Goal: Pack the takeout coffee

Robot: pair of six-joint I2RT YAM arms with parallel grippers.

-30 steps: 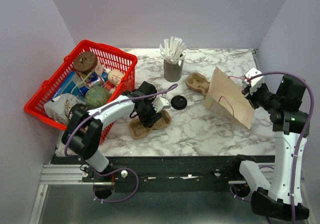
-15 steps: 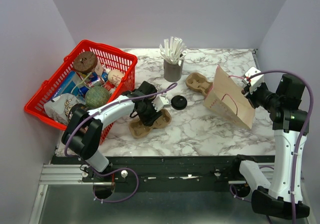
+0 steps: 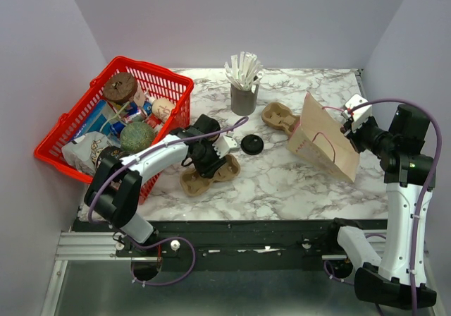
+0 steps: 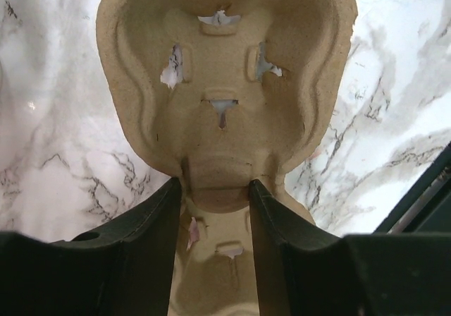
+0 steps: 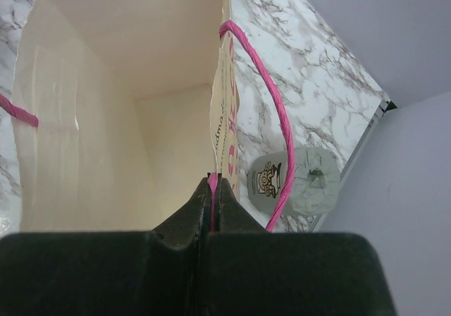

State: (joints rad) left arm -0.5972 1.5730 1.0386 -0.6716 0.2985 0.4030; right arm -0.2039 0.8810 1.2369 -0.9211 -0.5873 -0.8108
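Marble table (image 3: 282, 182), black lid (image 3: 251, 144), pale lilac walls (image 3: 246, 20)

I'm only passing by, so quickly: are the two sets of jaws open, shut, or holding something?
Left gripper: open, jaws astride the narrow middle of the pulp carrier, no sure grip.
Right gripper: shut on the rim of the paper bag.

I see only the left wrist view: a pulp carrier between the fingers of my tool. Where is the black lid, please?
Observer: The black lid lies flat on the table, just right of the left tool, apart from the carrier.
Operator: And the other arm?
Observer: The right tool is shut on the rim of an open paper bag at the table's right side.
Operator: Any cup?
Observer: A pale paper cup lies on its side beside that bag.
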